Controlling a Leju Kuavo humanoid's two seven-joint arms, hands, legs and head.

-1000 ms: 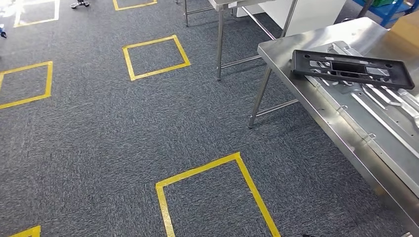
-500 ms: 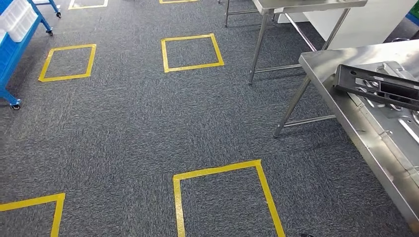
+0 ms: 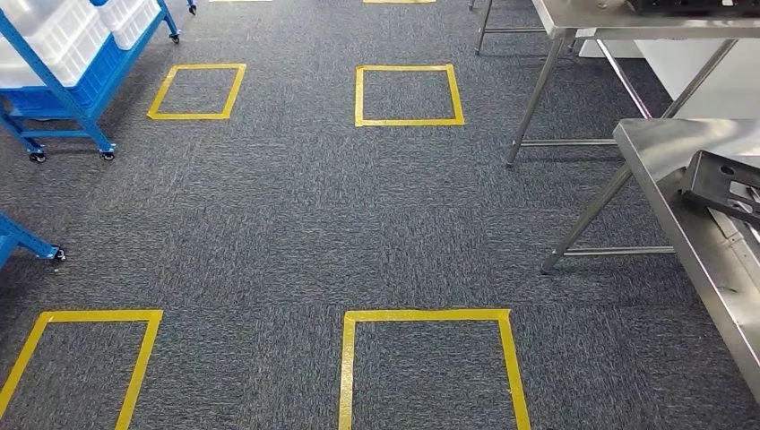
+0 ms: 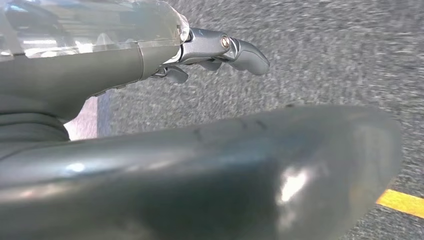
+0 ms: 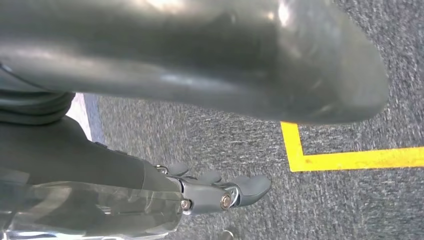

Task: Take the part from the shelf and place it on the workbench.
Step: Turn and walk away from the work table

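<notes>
So the black part (image 3: 721,185) was lying on the steel surface (image 3: 681,210) at the right edge of the head view, cut off by the frame, nothing gripping it. A second steel table (image 3: 618,20) stood farther back on the grey carpet (image 3: 287,224), and yellow tape squares (image 3: 410,95) were marked across the floor. Over on the left was the blue shelf cart (image 3: 67,76) with white bins on it. Both wrist views looked down at carpet: the left hand (image 4: 215,52) and the right hand (image 5: 220,192) each had fingers loosely apart, holding nothing.
</notes>
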